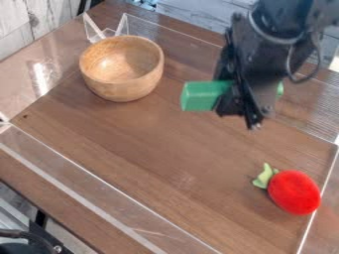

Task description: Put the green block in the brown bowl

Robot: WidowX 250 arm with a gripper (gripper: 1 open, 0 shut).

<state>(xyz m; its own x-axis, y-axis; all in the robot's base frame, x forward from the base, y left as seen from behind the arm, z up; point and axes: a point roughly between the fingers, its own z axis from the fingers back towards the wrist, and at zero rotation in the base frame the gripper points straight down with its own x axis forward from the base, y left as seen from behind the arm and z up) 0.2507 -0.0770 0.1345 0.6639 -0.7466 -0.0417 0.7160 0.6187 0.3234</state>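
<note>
At about four o'clock on the near side of the table (146,169), a red strawberry toy (292,190) lies on its side, rounded and matte, with small green leaves pointing toward the middle. The tabletop is dark brown wood with a long, even grain, smooth and slightly glossy, bounded by clear plastic walls along its edges. Near the centre, toward two o'clock, the black gripper (236,99) hangs from a bulky dark arm and points steeply down; its fingers are clamped on the green block (203,95), a plain bright green bar with flat faces and square edges, which sticks out toward the bowl side and is held clear above the wood. Farther back, at about eleven o'clock, the brown bowl (121,67) stands upright, round, light wood with a thick rim and a smooth, deep hollow, well apart from the block. No labels or writing can be read anywhere.
</note>
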